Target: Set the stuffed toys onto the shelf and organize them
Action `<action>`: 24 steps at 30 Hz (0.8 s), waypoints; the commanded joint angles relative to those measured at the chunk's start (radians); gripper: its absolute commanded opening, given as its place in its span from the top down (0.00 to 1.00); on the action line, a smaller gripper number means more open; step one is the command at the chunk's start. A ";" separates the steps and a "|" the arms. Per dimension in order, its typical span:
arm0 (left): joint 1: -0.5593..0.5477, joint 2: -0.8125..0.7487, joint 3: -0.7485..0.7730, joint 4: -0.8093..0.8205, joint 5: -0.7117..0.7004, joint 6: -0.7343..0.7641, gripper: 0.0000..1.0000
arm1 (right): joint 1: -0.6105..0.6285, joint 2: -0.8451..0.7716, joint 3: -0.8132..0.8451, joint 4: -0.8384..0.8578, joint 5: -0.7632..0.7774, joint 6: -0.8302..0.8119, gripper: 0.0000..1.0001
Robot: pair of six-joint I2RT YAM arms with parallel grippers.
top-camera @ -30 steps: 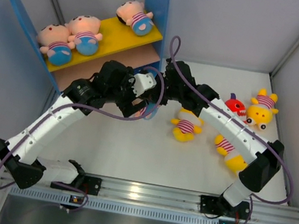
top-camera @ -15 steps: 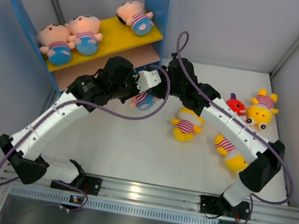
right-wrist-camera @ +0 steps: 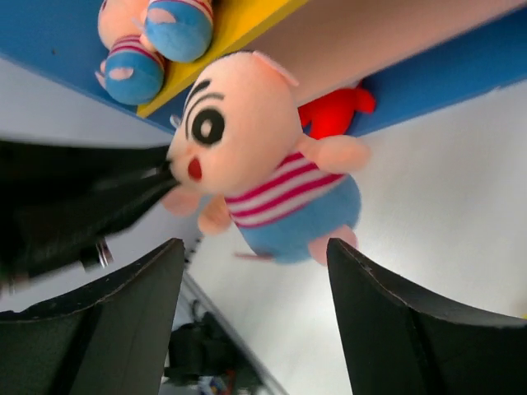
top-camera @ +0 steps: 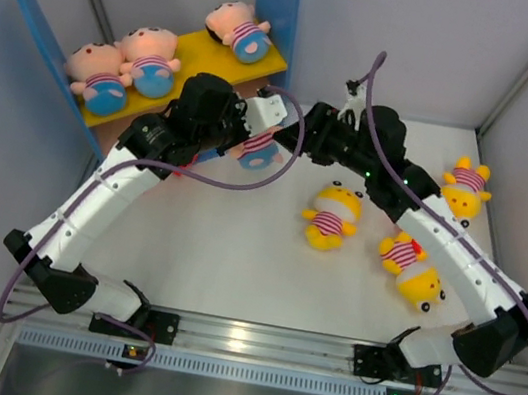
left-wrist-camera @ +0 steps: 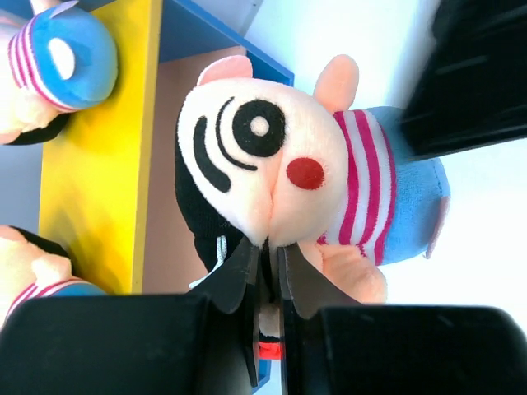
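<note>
My left gripper [top-camera: 243,138] is shut on a pink-faced doll [top-camera: 260,149] in a striped shirt and blue bottoms. It pinches the doll's head [left-wrist-camera: 255,173] between its fingertips and holds it in front of the shelf [top-camera: 202,55]. My right gripper [top-camera: 317,137] stands open just right of the doll, its fingers [right-wrist-camera: 140,313] apart from the doll's body [right-wrist-camera: 280,197]. Three more pink-faced stuffed toys [top-camera: 149,57] lie on the yellow upper board [left-wrist-camera: 99,164]. A red plush [right-wrist-camera: 333,111] shows behind the doll, by the blue side panel [right-wrist-camera: 461,66].
Three yellow striped-shirt toys lie on the white table to the right: one in the middle [top-camera: 330,214], one nearer the front [top-camera: 412,270], one by the right wall [top-camera: 464,194]. My right arm stretches over the table above them. Grey walls close in both sides.
The doll passed from right to left: my left gripper closed on its head, my right gripper opened and drew back to the right. The left arm has not yet carried the doll to the shelf.
</note>
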 commanded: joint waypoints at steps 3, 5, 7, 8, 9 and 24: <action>0.053 -0.012 0.055 0.069 0.102 -0.067 1.00 | -0.013 -0.257 -0.166 0.243 -0.150 -0.676 0.28; 0.062 -0.022 0.049 0.058 0.167 -0.088 1.00 | -0.013 -0.335 -0.242 0.233 -0.305 -0.990 0.24; 0.065 -0.028 0.055 0.032 0.262 -0.119 1.00 | -0.013 -0.381 -0.287 0.187 -0.409 -1.193 0.20; 0.065 -0.032 0.055 0.020 0.294 -0.133 1.00 | -0.013 -0.418 -0.312 0.107 -0.488 -1.367 0.20; 0.065 -0.038 0.056 -0.003 0.326 -0.157 1.00 | -0.013 -0.436 -0.324 0.082 -0.506 -1.431 0.19; 0.065 -0.077 0.072 -0.069 0.604 -0.212 1.00 | 0.022 -0.395 -0.266 -0.199 -0.415 -1.814 0.16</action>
